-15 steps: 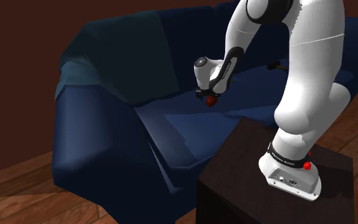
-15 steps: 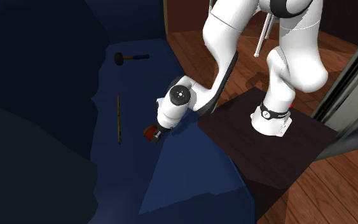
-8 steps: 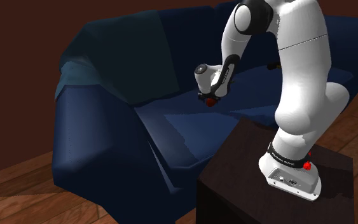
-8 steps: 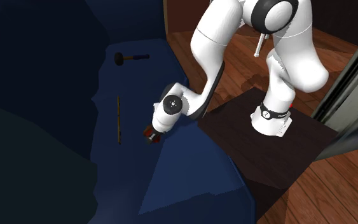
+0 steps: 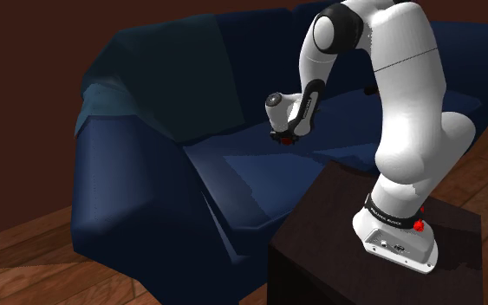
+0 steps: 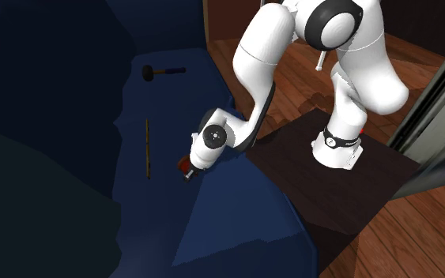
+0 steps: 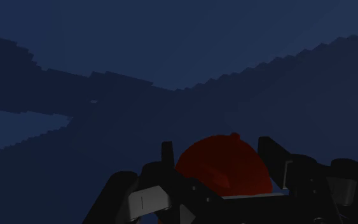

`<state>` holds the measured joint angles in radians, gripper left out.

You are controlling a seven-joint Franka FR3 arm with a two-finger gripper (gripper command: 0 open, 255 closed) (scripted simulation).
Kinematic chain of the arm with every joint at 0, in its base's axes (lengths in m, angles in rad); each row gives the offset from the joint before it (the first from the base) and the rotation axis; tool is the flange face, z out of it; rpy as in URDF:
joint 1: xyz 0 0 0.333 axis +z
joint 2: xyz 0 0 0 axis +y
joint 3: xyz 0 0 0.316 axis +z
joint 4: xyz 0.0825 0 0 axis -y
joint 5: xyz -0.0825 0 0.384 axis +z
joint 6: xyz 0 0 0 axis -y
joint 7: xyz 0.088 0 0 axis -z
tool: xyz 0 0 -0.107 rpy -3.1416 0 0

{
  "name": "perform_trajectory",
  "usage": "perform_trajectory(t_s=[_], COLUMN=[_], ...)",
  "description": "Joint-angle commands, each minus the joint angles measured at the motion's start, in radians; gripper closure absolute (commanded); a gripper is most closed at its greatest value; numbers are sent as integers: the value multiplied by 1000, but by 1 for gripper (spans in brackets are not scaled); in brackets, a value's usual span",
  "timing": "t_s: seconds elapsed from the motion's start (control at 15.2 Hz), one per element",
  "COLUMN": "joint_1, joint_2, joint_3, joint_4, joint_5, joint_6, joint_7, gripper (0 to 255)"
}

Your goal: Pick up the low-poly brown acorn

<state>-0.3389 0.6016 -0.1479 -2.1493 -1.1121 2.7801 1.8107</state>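
Observation:
The acorn (image 7: 225,167) is a small, faceted, dark reddish-brown lump with a tiny stem nub, lying on the seat of a dark blue sofa (image 5: 146,182). My black gripper (image 7: 217,151) is open around it, one finger to each side. In the shoulder view the gripper (image 5: 284,137) points down at the seat cushion, and a red sliver of the acorn (image 5: 286,139) shows at its tips. In the second exterior view the acorn (image 6: 184,167) sits under the gripper (image 6: 187,170) near the seat's front edge.
A small black-headed hammer (image 6: 162,73) and a thin stick (image 6: 148,148) lie farther along the seat. The sofa's back and arm rise around the cushion. The dark box stand (image 5: 320,238) is beside the sofa on a wooden floor (image 6: 402,237).
The arm folded lower and the gripper sank a little toward the seat. Its fingers, open before, are still open, on either side of the acorn.

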Motion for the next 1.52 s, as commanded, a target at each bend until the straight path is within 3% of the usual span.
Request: perform_trajectory(t_s=[0.0, 0.4, 1.45], joint_1=[0, 1, -51], joint_2=[0, 1, -208], joint_3=[0, -3, 69], joint_4=[1, -1, -90], joint_5=[0, -5, 145], joint_6=[0, 3, -98], joint_7=[0, 5, -185], gripper=[255, 255, 255])
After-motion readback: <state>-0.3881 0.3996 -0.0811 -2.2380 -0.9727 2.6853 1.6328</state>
